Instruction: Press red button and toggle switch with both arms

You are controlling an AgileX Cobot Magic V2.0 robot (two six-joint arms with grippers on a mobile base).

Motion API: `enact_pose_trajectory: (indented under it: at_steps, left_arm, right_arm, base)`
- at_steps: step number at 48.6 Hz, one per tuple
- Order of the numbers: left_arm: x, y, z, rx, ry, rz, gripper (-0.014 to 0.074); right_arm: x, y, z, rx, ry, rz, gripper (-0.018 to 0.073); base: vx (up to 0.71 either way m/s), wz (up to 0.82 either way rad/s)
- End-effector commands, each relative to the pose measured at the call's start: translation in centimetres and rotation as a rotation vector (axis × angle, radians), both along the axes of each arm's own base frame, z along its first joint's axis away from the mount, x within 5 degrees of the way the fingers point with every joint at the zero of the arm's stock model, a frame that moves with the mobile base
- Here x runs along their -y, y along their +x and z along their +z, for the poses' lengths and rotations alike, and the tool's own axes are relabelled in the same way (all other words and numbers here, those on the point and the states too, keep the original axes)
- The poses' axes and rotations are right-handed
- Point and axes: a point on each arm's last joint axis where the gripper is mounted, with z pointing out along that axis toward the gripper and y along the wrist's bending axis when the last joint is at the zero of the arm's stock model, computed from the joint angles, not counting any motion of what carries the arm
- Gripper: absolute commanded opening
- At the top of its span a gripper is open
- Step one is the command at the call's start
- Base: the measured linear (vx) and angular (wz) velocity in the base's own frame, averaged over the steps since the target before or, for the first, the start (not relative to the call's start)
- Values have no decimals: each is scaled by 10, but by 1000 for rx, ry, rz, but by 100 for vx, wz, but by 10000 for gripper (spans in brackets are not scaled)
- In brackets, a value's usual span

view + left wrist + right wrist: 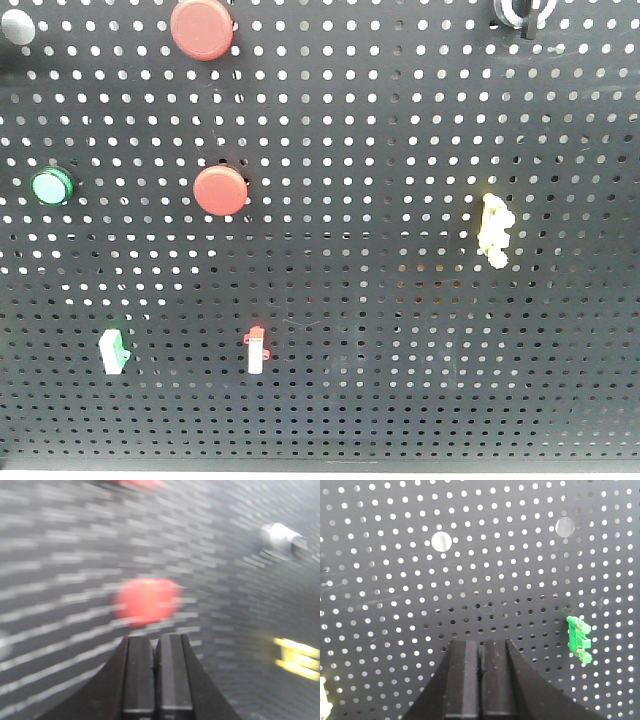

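Observation:
Two red buttons sit on the black pegboard (400, 330): one at the top (202, 27) and one lower (220, 190). The toggle switch (520, 12) is at the top right edge, partly cut off. Only the tip of one arm shows in the front view, at the upper left edge. In the blurred left wrist view, my left gripper (154, 639) is shut and empty, just below and short of a red button (147, 600). In the right wrist view, my right gripper (481, 642) is shut and empty, facing bare pegboard. The toggle switch is out of that view.
A green button (51, 186), a yellow knobbly piece (494, 230), a green-tipped white tab (115, 350) and a red-tipped white tab (257, 350) are on the board. A green fitting (580, 637) is right of the right gripper. A second red button (135, 482) shows at the top edge of the left wrist view.

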Motion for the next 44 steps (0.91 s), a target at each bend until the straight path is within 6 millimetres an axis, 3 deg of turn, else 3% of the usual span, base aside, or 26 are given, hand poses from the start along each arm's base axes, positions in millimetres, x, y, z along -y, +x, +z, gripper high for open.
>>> enact_pose_trajectory:
  at_steps: [1,28,44]
  left_arm:
    - [9,3,24,85,-57,-22,2]
    - [37,44,31,93,-51,-7,2]
    - [19,68,33,38,-94,78,2]
  right_arm:
    - [0,-2,14,85,-39,-10,-3]
    - [0,-1,10,34,-66,-17,-3]
    - [0,-1,10,33,-66,-18,-3]
  base:
    - [0,0]
    - [0,0]
    - [0,0]
